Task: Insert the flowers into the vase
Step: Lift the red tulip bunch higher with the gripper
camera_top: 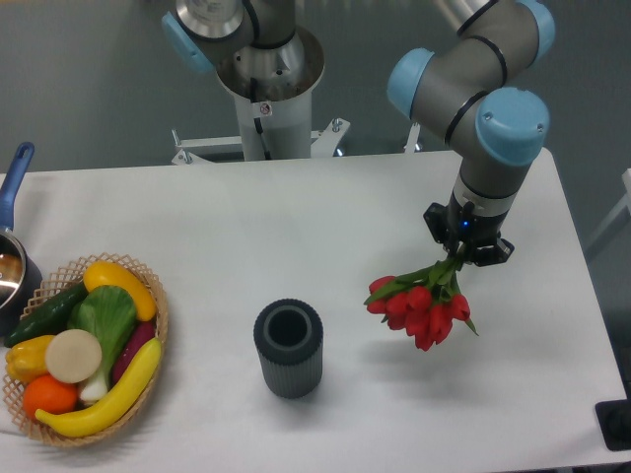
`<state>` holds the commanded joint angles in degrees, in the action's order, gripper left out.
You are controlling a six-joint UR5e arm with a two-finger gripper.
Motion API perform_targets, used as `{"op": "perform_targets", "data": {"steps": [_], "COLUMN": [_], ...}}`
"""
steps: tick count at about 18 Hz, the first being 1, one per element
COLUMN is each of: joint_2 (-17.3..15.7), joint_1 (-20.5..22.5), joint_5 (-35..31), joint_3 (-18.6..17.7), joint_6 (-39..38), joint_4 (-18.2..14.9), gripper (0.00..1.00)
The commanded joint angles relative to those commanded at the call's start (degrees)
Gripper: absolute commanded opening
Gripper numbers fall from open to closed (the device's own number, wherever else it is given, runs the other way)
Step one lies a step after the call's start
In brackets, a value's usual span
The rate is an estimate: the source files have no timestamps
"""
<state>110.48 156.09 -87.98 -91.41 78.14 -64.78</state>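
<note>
Camera view, fixed, looking down the table from the near edge. We note the gripper (461, 258) at the right side, clenched on the green stems of the flowers (419, 307). The bunch hangs below and to the left of the fingers, red heads tilted down and leftward, clear of the white table (296, 212) as far as we can tell. The stem ends sit up inside the fingers; the heads are the lowest part.

The vase (288, 347) stands upright near the middle, nearer to us than the gripper and well apart from the flowers, to their left. Its mouth is open and unobstructed.

At far left sits a wicker basket (158, 325) of produce, with a blue-handled pot (12, 266) beside it. Neither lies on the line between bunch and vase.

Our judgement of the step in hand: carry the bunch left and toward us, over the vase mouth. As held, the heads point down, so the wrist would need turning to bring the stems lowest before any descent. The bunch looks wider than the opening; we would centre the stems over the rim, lower slowly, and release only once the stems are inside. A glancing touch on the rim could tip the vase.
</note>
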Motion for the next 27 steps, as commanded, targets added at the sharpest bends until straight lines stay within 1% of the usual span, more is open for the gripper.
{"op": "perform_targets", "data": {"steps": [6,10,11,12,13,16,19,22,24,26,27], "joint_2": [-0.1,0.2,0.3,0.3,0.2,0.1,0.1,0.0,0.3,0.6,0.8], "joint_1": [-0.1,0.2,0.4,0.7,0.7,0.7,0.6,0.5,0.2,0.1,0.0], "joint_5": [0.1,1.1,2.4,5.9,7.8,11.5,19.0,25.5,30.0,32.9,33.8], "joint_3": [0.3,2.1,2.4,2.9,3.1,2.8,2.8,2.5,3.0,3.8,4.1], "joint_6": [0.0,-0.4,-0.4,-0.5,-0.5,-2.0,-8.1,-11.7,-18.5,-24.0,-25.4], "joint_4": [-0.1,-0.3,-0.3,-0.1,-0.1,0.2,0.7,3.3,4.8,8.5,10.3], "gripper": [0.00,0.00,0.00,0.00,0.00,0.00,0.00,0.00,0.00,0.00,0.00]}}
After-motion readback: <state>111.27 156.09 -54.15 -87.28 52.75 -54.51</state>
